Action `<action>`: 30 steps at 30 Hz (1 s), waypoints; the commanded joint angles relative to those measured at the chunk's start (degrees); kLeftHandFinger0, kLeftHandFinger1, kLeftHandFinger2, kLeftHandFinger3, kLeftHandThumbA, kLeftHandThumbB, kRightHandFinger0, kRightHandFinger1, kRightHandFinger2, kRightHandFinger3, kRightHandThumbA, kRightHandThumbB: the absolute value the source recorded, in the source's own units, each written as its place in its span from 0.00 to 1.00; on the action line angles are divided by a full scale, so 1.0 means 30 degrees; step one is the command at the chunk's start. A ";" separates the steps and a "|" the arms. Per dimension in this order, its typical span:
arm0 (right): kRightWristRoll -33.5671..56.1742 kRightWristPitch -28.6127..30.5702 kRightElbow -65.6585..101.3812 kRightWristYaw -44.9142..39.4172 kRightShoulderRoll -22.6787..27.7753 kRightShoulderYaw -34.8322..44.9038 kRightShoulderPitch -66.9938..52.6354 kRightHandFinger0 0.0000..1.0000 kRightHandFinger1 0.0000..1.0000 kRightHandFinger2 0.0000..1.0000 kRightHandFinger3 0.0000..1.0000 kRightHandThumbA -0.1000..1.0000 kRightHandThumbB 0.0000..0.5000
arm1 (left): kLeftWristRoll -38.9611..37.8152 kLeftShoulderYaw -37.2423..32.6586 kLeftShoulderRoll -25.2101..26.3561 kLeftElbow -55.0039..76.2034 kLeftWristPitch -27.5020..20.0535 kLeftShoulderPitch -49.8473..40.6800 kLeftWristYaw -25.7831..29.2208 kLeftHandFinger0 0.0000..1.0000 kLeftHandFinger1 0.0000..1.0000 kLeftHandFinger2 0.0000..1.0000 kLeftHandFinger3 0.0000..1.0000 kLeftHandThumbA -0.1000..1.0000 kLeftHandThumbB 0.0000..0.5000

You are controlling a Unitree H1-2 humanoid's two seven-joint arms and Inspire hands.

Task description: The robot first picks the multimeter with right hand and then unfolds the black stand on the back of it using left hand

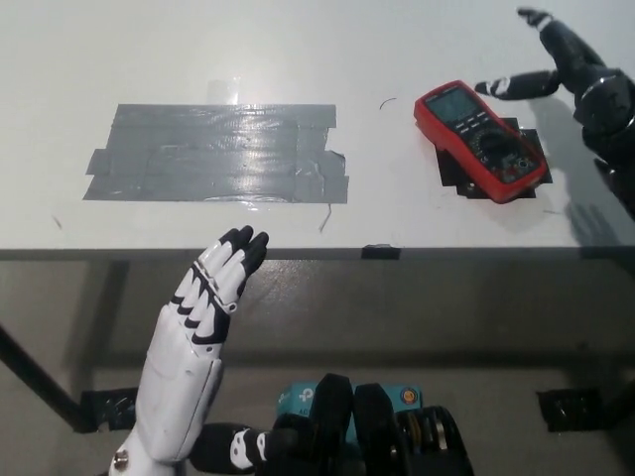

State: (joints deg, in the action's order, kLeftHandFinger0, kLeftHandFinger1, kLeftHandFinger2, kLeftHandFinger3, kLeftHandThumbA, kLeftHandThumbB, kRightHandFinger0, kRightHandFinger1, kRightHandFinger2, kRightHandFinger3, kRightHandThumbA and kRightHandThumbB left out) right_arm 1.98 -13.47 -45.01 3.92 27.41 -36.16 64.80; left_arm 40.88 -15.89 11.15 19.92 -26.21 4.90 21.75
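Right hand [580, 79], black, upper right of the frame, fingers spread and empty beside the red multimeter [480, 139] lying face-up on the table [397, 40]; left hand [203, 307], white, lower left, fingers together, idle: we judge a sideways approach could shove the meter away.

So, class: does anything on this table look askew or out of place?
Yes. The red multimeter lies face up at a slant across black tape patches rather than square to the table edge. The grey duct tape patch has ragged, uneven ends.
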 commanded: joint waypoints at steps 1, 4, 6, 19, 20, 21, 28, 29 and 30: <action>-0.1783 -0.1032 1.0100 0.0116 0.3101 0.3876 0.0658 1.00 1.00 1.00 1.00 0.99 1.00 | -0.0641 0.1153 0.0508 -0.2419 -0.0240 0.1657 0.0910 1.00 1.00 1.00 1.00 1.00 0.59; -0.1842 -0.1784 1.3698 -0.0361 0.3858 0.5056 0.0461 1.00 1.00 1.00 1.00 0.99 0.99 | -0.1161 0.1611 0.0729 -0.4334 -0.0240 0.2671 0.0874 1.00 1.00 1.00 1.00 1.00 0.53; -0.2068 -0.2156 1.6023 -0.0363 0.4203 0.5643 -0.0084 1.00 1.00 1.00 1.00 1.00 1.00 | -0.1574 0.2184 0.0654 -0.5401 -0.0161 0.3039 0.0317 1.00 1.00 1.00 1.00 1.00 0.58; -0.0186 -0.0167 2.8524 0.0580 0.2575 0.8679 -1.0541 1.00 1.00 1.00 1.00 0.92 0.95 | -0.8951 0.3388 0.0928 -0.8683 0.2458 0.4062 -0.3855 1.00 1.00 1.00 1.00 1.00 0.35; -0.0313 0.0072 2.8658 0.0499 0.2489 0.8479 -1.1315 1.00 1.00 1.00 1.00 0.92 0.95 | -0.9224 0.3425 0.0948 -0.8674 0.2530 0.3887 -0.4042 1.00 1.00 1.00 1.00 1.00 0.36; -0.0387 0.0172 2.8684 0.0475 0.2415 0.8396 -1.1684 1.00 1.00 1.00 1.00 0.92 0.94 | -0.9390 0.3437 0.0951 -0.8651 0.2585 0.3808 -0.4160 1.00 1.00 1.00 1.00 1.00 0.37; -0.0177 0.2167 2.6384 0.1129 0.0189 0.7782 -1.6754 1.00 1.00 1.00 1.00 0.90 0.88 | -0.9427 0.3365 0.0719 -0.8577 0.2737 0.2588 -0.4568 1.00 1.00 1.00 1.00 1.00 0.44; -0.0132 0.2735 2.5641 0.1160 -0.0347 0.7686 -1.7069 1.00 1.00 1.00 1.00 0.90 0.85 | -0.9374 0.3413 0.0699 -0.8533 0.2787 0.2407 -0.4589 1.00 1.00 1.00 1.00 1.00 0.44; -0.0333 0.3352 2.4764 0.1243 -0.0939 0.7543 -1.7333 1.00 1.00 1.00 1.00 0.89 0.82 | -0.9327 0.3458 0.0732 -0.8492 0.2790 0.2251 -0.4637 1.00 1.00 1.00 1.00 1.00 0.42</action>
State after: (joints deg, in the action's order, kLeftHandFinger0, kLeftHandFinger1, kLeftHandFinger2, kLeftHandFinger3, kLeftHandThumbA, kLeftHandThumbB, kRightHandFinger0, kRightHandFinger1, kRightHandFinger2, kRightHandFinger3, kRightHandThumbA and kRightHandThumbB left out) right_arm 1.53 -15.08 17.38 3.76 28.86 -20.52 21.53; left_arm 29.45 -9.12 12.21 -3.94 -23.32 11.59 15.91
